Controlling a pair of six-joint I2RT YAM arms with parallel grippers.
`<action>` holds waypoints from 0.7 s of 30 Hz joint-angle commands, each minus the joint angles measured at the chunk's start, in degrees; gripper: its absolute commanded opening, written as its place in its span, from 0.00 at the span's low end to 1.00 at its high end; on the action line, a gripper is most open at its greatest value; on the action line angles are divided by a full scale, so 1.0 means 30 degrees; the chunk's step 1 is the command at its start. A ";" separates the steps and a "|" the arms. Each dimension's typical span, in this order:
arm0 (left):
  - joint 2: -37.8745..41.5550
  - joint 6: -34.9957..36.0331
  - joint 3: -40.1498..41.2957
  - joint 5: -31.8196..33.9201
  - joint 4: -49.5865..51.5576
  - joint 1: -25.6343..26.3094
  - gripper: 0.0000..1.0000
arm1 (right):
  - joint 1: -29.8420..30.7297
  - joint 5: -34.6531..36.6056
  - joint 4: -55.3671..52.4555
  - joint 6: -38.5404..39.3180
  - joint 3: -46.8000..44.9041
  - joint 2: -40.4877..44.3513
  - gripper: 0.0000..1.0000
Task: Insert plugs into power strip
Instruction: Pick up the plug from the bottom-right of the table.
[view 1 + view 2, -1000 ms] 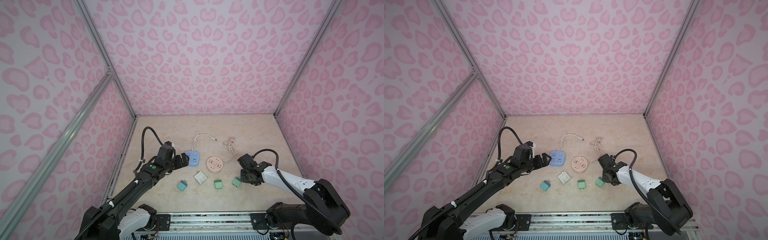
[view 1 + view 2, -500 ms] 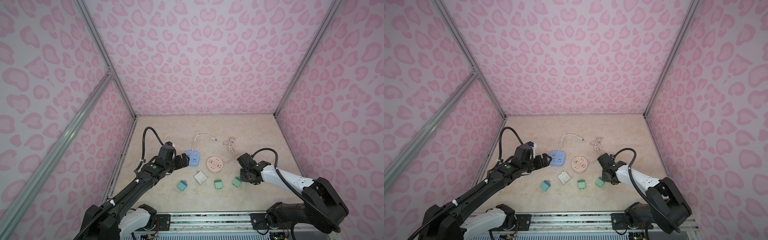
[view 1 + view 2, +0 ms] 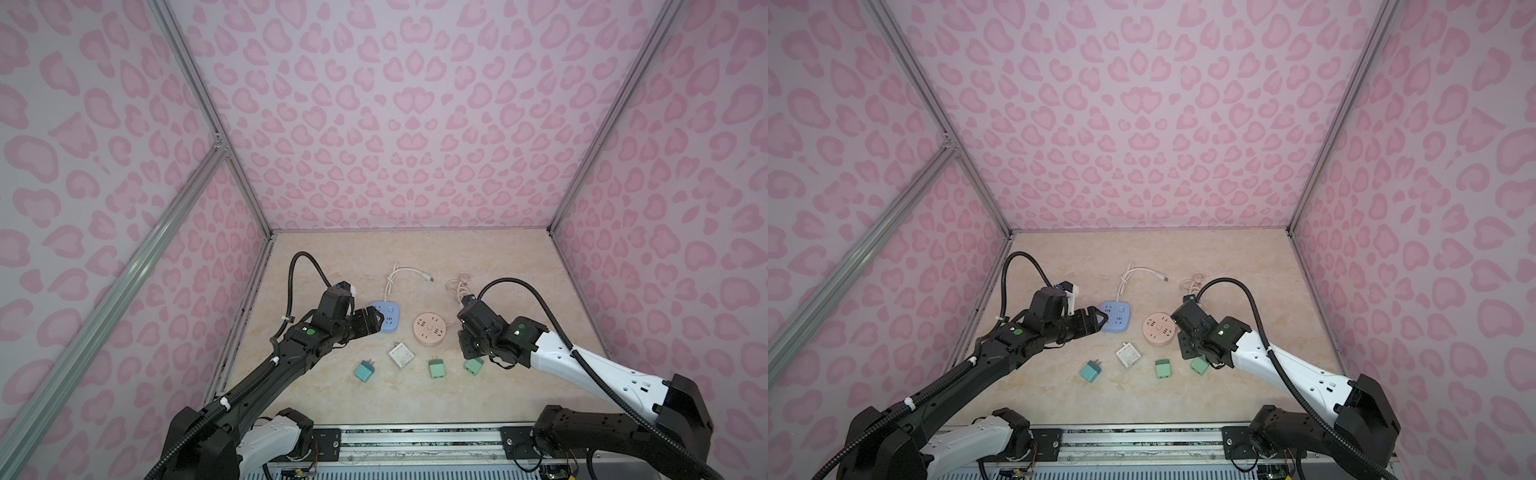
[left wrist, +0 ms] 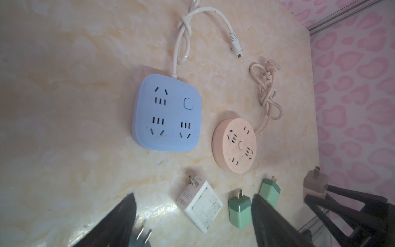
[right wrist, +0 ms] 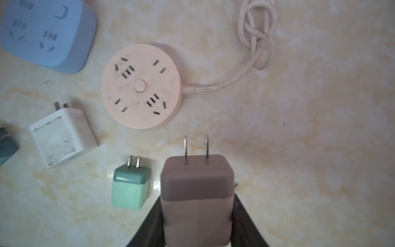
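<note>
Right jaws clenched on the pinkish-tan plug (image 5: pixel 196 192), apparently lifted, prongs aimed at the round pink strip (image 5: pixel 141 85) and just short of it. Left jaws open but closing, empty, at the edge of the blue square strip (image 4: pixel 167 113); can't tell if they touch it. White plug (image 4: pixel 201 205), mint plug (image 3: pixel 435 369), second mint plug (image 3: pixel 473 366) and teal plug (image 3: pixel 365 370) lie loose on the surface (image 3: pixel 457 257). Nothing is inserted yet. Step: bringing the first plug to a socket. Next, likely: tip the prongs down, align them with a two-slot socket, press straight. The strip may slide.
</note>
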State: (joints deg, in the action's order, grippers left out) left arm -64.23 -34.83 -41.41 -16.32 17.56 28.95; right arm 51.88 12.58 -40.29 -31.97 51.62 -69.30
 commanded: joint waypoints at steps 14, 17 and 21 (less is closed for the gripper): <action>-0.1098 -0.2302 -0.1262 -0.0864 -0.2310 0.3276 0.60 | 0.5304 -0.1761 0.0778 0.1101 0.4126 -0.3764 0.00; -0.0976 -0.2416 -0.1270 -0.0721 -0.2390 0.3653 0.50 | 0.5296 -0.1937 0.1110 0.1101 0.4176 -0.3934 0.00; -0.0750 -0.2453 -0.1250 -0.0517 -0.2232 0.4026 0.31 | 0.5270 -0.1788 0.1457 0.1134 0.4266 -0.4058 0.00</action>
State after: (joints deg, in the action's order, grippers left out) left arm -67.16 -42.09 -44.58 -18.87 12.23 40.62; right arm 67.66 7.07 -37.82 -29.02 64.27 -81.14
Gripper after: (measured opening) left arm 0.337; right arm 0.400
